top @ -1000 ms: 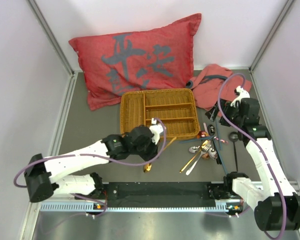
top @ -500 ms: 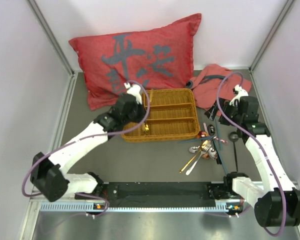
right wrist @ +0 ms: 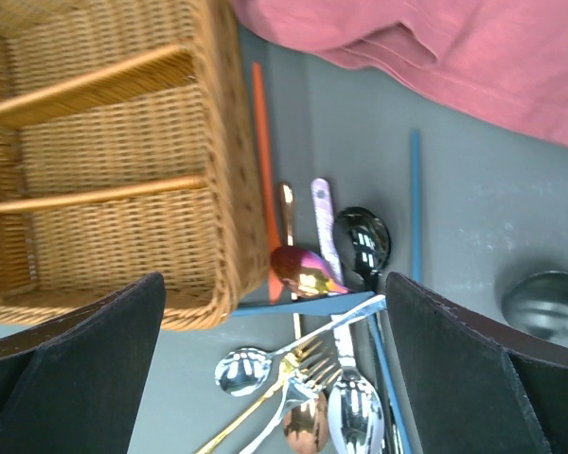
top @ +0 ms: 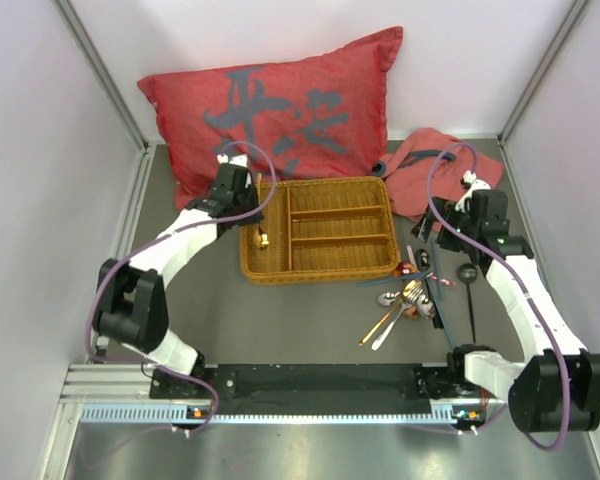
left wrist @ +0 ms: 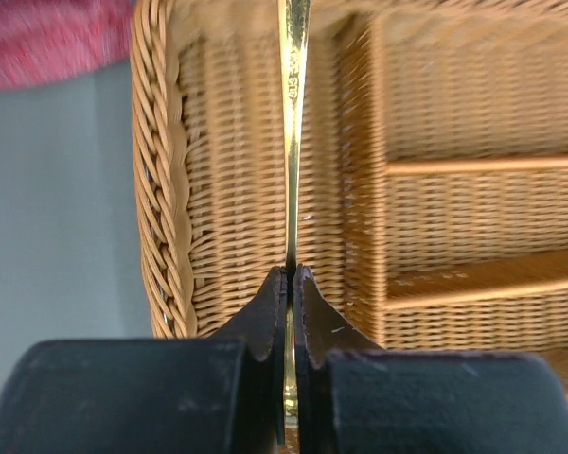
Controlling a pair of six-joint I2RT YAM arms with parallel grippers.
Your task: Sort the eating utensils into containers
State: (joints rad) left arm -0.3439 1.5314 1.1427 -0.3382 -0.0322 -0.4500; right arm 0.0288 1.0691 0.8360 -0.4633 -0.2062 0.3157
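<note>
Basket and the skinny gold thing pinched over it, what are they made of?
The basket looks like woven wicker or rattan: tan plaited strands. The gold utensil looks like polished metal, perhaps gold-coated: it is thin, smooth and gleams.

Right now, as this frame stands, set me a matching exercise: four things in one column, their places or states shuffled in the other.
Things
1. gold utensil
2. right gripper
3. red cushion
4. pink cloth

Places or states
A. bunched off the tray's far right corner
B. jaws wide open, holding nothing
C. behind the wicker tray, at the back
D. pinched in the left gripper, over the tray's long compartment

Pairs: 1-D, 2-B, 3-C, 4-A
</note>
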